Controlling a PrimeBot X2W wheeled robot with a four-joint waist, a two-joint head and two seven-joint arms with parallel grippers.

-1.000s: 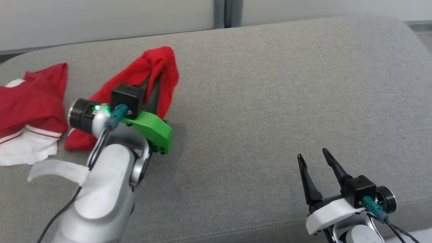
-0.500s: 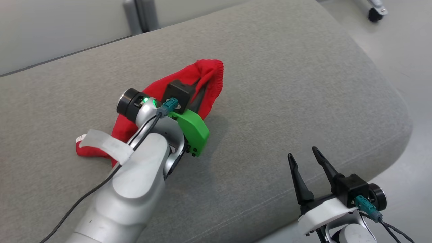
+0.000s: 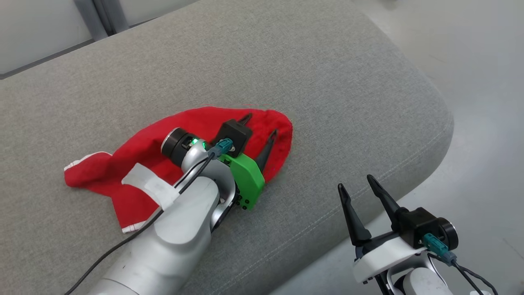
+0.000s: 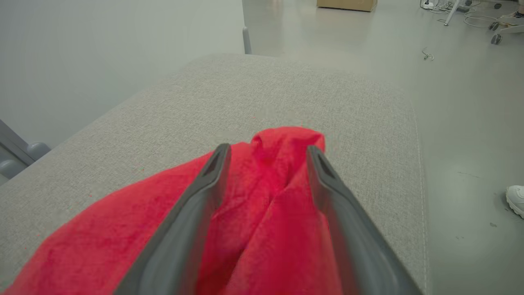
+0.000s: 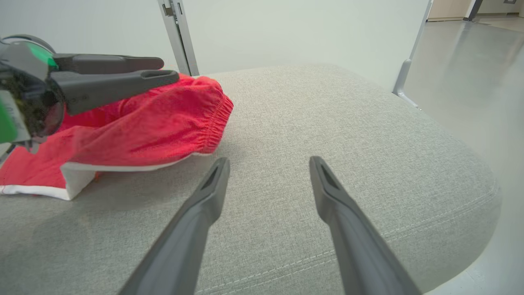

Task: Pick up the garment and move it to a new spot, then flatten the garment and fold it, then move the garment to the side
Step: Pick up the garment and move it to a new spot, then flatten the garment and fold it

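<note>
Garment (image 3: 123, 164): middle hidden under left forearm (image 3: 180, 233) in head view; cut off by bottom edge in left wrist view.
Left gripper (image 5: 168, 69): base blurred, cut by left edge in right wrist view.
Shoe (image 4: 516, 198): cut by right edge.

One red garment (image 3: 204, 121), one grey cushion (image 3: 286, 61), two grippers, the left gripper (image 3: 260, 125) and the right gripper (image 3: 355, 182); far off, one cardboard box (image 4: 347, 4); at right, one white shoe (image 4: 516, 198).

No legible text, label, brand, number or sign on anything in view.
</note>
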